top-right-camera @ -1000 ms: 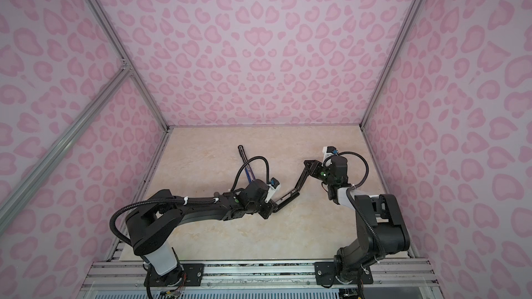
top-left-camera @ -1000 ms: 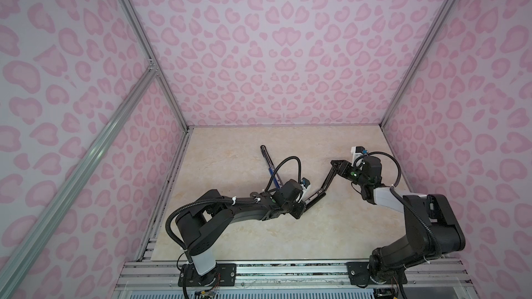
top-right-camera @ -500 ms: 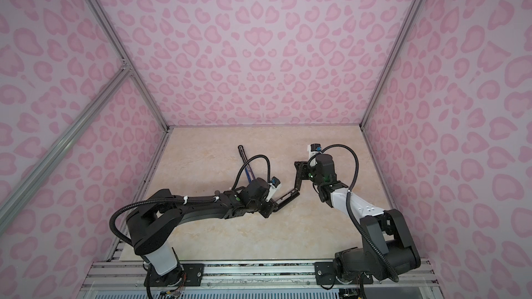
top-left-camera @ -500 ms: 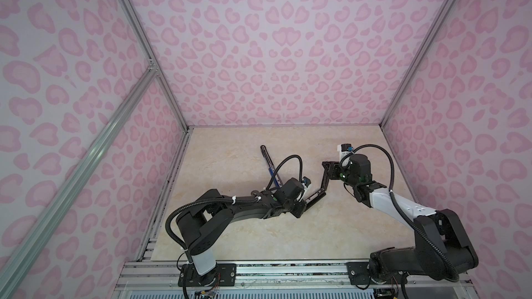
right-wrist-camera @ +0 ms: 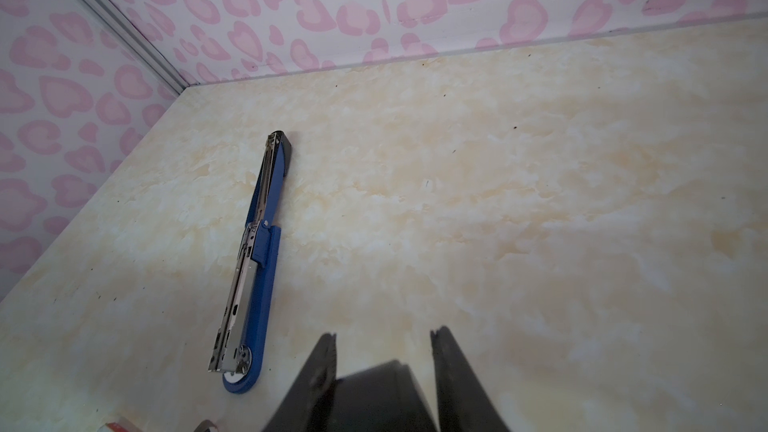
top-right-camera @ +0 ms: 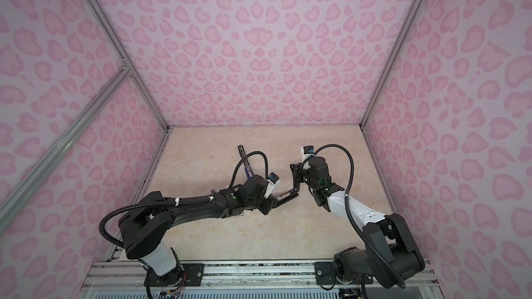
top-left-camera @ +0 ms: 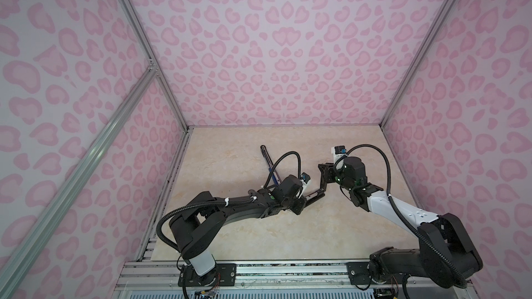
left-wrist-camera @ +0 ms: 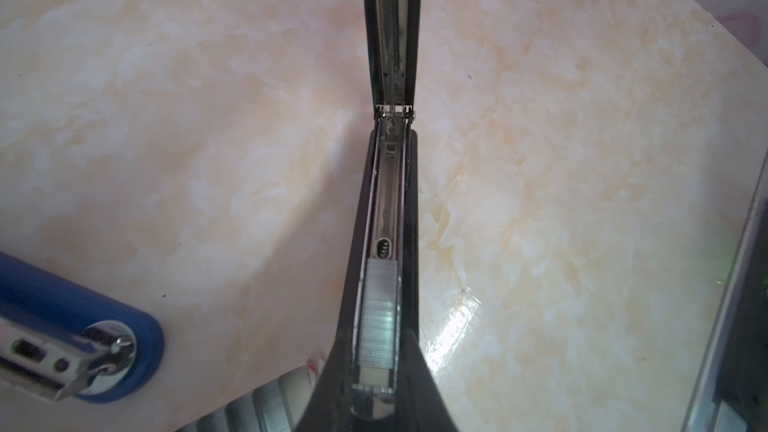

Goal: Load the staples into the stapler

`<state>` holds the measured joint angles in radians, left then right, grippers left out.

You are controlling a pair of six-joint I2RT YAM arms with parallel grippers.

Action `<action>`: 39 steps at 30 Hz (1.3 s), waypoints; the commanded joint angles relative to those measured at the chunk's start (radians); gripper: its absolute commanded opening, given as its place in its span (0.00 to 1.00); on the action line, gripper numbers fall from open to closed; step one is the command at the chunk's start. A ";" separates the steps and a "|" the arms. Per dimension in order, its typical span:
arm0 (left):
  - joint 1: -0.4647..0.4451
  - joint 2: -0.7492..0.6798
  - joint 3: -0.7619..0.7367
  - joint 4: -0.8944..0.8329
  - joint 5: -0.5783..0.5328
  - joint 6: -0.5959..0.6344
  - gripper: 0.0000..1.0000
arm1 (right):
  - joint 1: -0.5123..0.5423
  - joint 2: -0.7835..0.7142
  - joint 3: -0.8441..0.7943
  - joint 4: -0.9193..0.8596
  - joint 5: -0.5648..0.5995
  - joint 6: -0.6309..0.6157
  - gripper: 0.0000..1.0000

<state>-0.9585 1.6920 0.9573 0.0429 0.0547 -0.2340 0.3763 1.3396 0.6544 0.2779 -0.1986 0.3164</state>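
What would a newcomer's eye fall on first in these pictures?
A black stapler stands open at the middle of the table: the left gripper clamps its base, and its raised lid sits between the fingers of the right gripper. A silvery strip of staples lies in its channel. Behind the left arm, a blue stapler lies opened flat.

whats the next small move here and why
Probably swing the lid down with the right gripper. A staple strip already lies in the black stapler's open channel, the left gripper holds its base, and the lid stands raised between the right gripper's jaws.
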 commanded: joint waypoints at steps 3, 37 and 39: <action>0.000 -0.012 0.020 0.097 -0.011 0.000 0.04 | 0.035 -0.006 -0.013 -0.098 -0.051 0.062 0.38; 0.000 -0.028 0.040 0.098 -0.044 0.007 0.04 | 0.202 -0.072 -0.037 -0.135 0.004 -0.005 0.38; -0.001 -0.025 0.044 0.097 -0.046 0.009 0.04 | 0.212 -0.077 -0.036 -0.138 0.008 -0.009 0.38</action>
<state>-0.9596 1.6752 0.9833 0.0540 0.0189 -0.2157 0.5709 1.2625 0.6281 0.1921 -0.0940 0.2134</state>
